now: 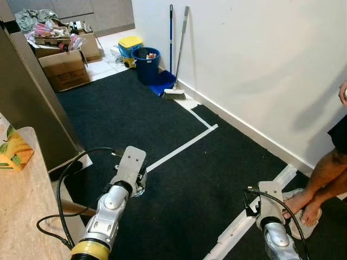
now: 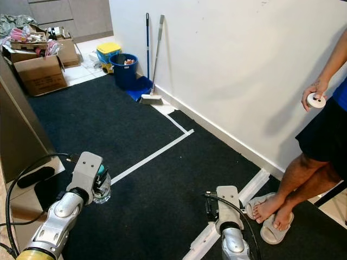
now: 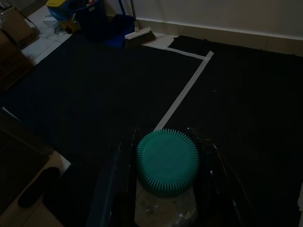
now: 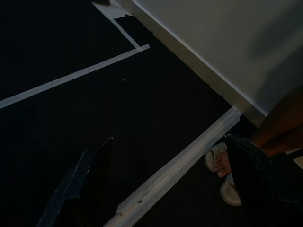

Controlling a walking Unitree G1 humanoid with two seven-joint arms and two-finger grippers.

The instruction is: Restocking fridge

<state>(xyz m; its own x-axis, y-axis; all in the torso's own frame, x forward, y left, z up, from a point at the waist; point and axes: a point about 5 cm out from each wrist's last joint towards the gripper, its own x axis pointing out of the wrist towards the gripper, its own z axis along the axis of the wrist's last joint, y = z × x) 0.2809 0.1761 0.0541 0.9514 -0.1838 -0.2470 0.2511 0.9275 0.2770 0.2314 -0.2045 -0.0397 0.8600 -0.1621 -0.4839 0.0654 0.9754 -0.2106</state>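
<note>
Teal-lidded clear jar (image 3: pixel 166 163) pinched between the left hand's (image 3: pixel 165 189) two fingers, carried above black carpet (image 1: pixel 179 179). Right hand (image 4: pixel 170 189) spread, empty, idle. Step, I judge: transport. Next: turn toward the fridge. Beyond the hands, a person's sandalled feet (image 2: pixel 271 214).

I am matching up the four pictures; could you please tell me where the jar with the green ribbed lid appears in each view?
Left eye view: jar at lower left, under the left pincer's mount.
Right eye view: jar at lower left.
Left wrist view: green lid between the left pincer fingers.
Right wrist view: not in it.
Shared landmark: white tape line.
</note>
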